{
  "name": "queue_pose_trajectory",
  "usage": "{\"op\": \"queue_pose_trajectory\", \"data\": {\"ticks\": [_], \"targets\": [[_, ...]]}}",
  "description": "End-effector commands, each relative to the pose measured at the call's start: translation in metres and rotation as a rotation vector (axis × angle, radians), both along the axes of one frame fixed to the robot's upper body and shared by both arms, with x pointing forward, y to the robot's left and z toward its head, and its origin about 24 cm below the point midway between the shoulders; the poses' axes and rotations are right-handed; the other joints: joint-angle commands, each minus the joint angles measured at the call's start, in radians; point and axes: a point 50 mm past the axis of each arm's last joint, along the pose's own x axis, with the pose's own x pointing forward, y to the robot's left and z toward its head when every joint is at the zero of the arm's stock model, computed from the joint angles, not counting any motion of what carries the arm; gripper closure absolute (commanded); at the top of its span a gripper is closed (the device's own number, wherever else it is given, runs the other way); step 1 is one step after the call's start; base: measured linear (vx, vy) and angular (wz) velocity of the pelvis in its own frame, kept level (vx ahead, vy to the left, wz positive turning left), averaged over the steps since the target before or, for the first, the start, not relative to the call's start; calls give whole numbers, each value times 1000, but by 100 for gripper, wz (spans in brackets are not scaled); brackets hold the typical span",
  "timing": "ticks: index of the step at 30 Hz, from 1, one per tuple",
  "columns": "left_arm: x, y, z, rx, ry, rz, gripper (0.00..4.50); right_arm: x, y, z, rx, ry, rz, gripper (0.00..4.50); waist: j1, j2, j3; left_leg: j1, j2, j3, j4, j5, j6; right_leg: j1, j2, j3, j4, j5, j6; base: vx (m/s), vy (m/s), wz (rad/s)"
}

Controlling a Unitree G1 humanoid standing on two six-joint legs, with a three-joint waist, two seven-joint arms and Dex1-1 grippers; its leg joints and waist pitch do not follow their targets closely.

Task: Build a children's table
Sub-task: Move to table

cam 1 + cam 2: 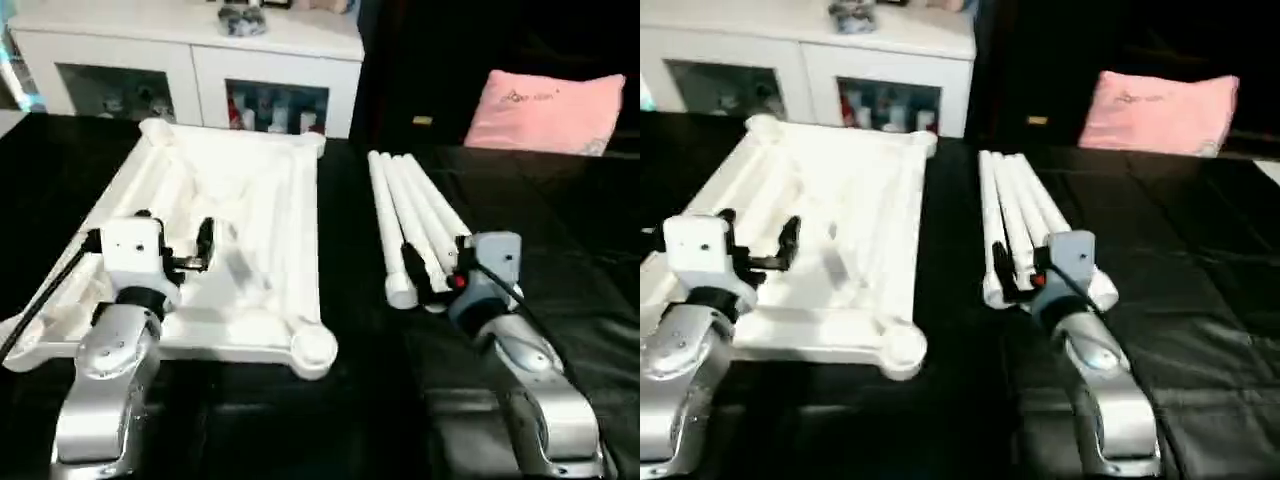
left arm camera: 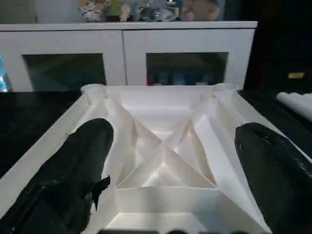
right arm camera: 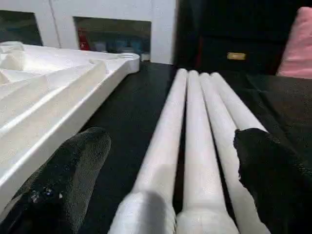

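- From the head camera: the tabletop [image 1: 225, 235] lies upside down on the black cloth [image 1: 560, 300], ribs up, corner sockets empty. The four legs [image 1: 410, 215] lie bundled just beside it. I'd say nothing is fitted yet, so this is the opening step: picking a first leg.
- Same view: the left gripper [image 1: 175, 245] hovers over the tabletop's near edge, fingers wide apart, holding nothing. The right gripper [image 1: 1025, 270] sits at the near ends of the legs.
- Left wrist camera: both black fingers [image 2: 73, 165] spread wide over the ribbed underside, empty between them.
- Right wrist camera: fingers [image 3: 63, 180] wide open, straddling the legs without gripping. Next move, I reckon: lower, then close on one leg only.
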Motion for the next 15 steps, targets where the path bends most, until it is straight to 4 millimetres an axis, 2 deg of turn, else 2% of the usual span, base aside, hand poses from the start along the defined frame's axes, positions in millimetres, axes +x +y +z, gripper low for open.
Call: {"op": "queue_pose_trajectory", "data": {"ticks": [1, 2, 3, 4, 5, 6, 7, 8, 9, 10, 11, 12, 13, 14, 15], "targets": [[1, -4, 1, 5, -1, -22, 5, -1, -6, 1, 0, 2, -25, 0, 52, -29, -53, -18, 89, -106, 113, -289, -14, 26, -315, 219, -215, -280, 99, -81, 89, -8], [1, -4, 1, 6, 0, -23, 5, 0, -6, 1, 1, 2, -25, 0, 29, -7, -55, -57, 85, -178, 191, -227, -68, 42, -363, 250, -219, -319, 60, -73, 116, -24], [2, -4, 2, 25, 0, -23, 5, 0, -6, 1, 2, 2, -26, 0, 16, -1, -35, -80, 73, -211, 217, -182, -197, 62, -305, 167, -211, -449, -1, -73, 116, -24], [2, -5, 3, 63, -1, -26, 5, 0, -6, 1, 4, 2, -27, 0, 14, -10, -15, -35, 86, -190, 155, -200, -234, 55, -231, 97, -217, -525, -120, -80, 189, -41], [2, -5, 3, 66, -1, -25, 5, 0, -6, 1, 4, 2, -27, 0, 14, 5, -15, 11, 98, -184, 99, -201, -218, 36, -189, 56, -213, -537, -163, -85, 229, -7], [3, -4, 3, 80, 3, -16, 5, 0, -5, 1, 5, 3, -27, 0, -10, 48, -19, 57, 116, -181, -12, -256, -202, 29, -79, -3, -171, -476, -178, -85, 229, -7], [3, -4, 3, 79, 4, -16, 5, 0, -5, 1, 5, 3, -27, 0, -33, 78, -13, 47, 168, -233, -91, -457, -234, 19, 0, 1, -94, -296, -121, -99, 239, 20], [3, -5, 2, 72, 7, -15, 5, 0, -5, 1, 5, 3, -27, 0, -45, 92, -29, 52, 212, -251, -126, -591, -346, 30, -8, 19, -48, 27, -86, -93, 202, 13], [4, -5, 2, 39, 8, -5, 5, 1, -5, 1, 5, 2, -27, 0, -50, 111, -27, 62, 235, -275, -143, -596, -370, 28, 0, 17, -37, 81, -72, -93, 202, 13], [4, -6, 2, 30, 8, 0, 5, 1, -5, 1, 5, 2, -27, 0, -56, 113, -25, 72, 280, -294, -157, -531, -353, 5, 0, 15, -3, 12, -36, -53, 126, 2], [4, -6, 2, 22, 8, 2, 5, 1, -5, 1, 5, 1, -27, 0, -55, 113, -27, 73, 287, -299, -158, -467, -322, -3, 0, 17, 11, -26, -29, -47, 63, 2], [5, -6, 1, -5, 14, 8, 5, 2, -5, 2, 4, -1, -27, 0, -49, 109, -40, 79, 277, -285, -137, -367, -257, -13, 4, 22, 22, -74, -15, -47, 63, 2], [5, -6, 0, -5, 15, 8, 5, 2, -5, 2, 4, -1, -27, 0, -51, 101, -45, 81, 266, -279, -130, -325, -198, -8, 0, 28, 13, -76, -9, -64, 6, 0], [5, -6, 0, -5, 21, 9, 5, 2, -5, 2, 4, -2, -26, 0, -47, 91, -53, 87, 232, -265, -120, -238, -104, 0, -12, 38, -19, -43, -20, -64, -62, -3], [5, -7, -1, 10, 30, 3, 5, 3, -5, 3, -1, -5, -24, 0, -45, 63, -57, 63, 184, -232, -90, -156, -19, 26, -43, 64, -83, 28, -46, -64, -62, -3]]}}
